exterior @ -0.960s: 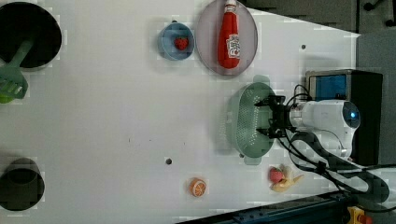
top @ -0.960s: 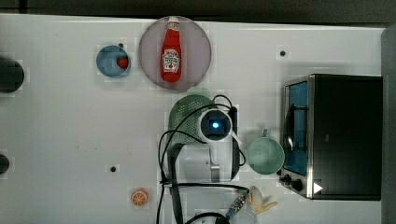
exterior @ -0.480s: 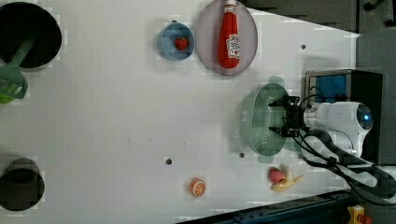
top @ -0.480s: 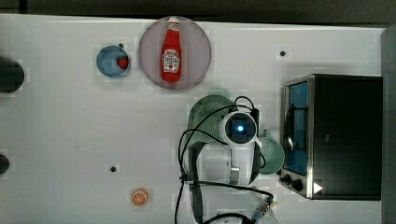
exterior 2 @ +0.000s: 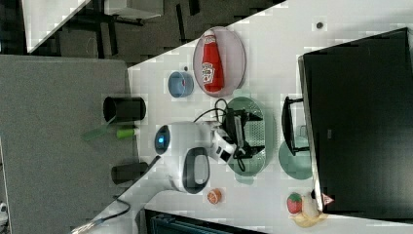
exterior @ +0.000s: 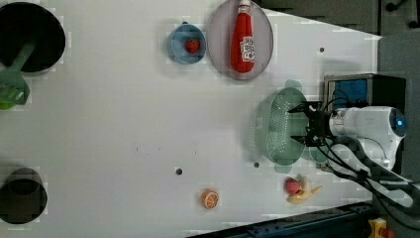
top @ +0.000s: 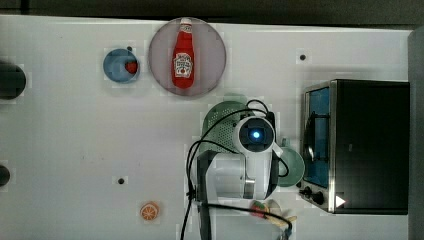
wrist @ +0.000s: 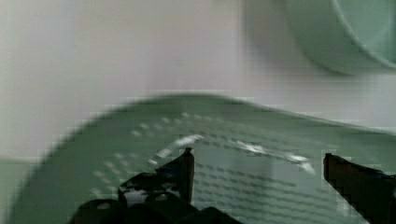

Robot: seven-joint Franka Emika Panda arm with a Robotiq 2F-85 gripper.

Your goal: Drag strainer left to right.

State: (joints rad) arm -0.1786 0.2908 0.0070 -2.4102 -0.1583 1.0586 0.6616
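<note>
Strainer (exterior: pixel 282 126) on the worktop (exterior: pixel 124 124), between the ketchup plate (exterior: pixel 240 39) and the mug (top: pixel 292 167) beside the oven (top: pixel 370 145). We see the claw (exterior: pixel 303 125) spread nearly full width inside the bowl, gripping nothing; one finger (wrist: pixel 184 170) hangs over the perforated floor. We judge the main risk to be the strainer riding into the mug, which sits just beside it, or the open fingers slipping off the rim if they press unevenly
</note>
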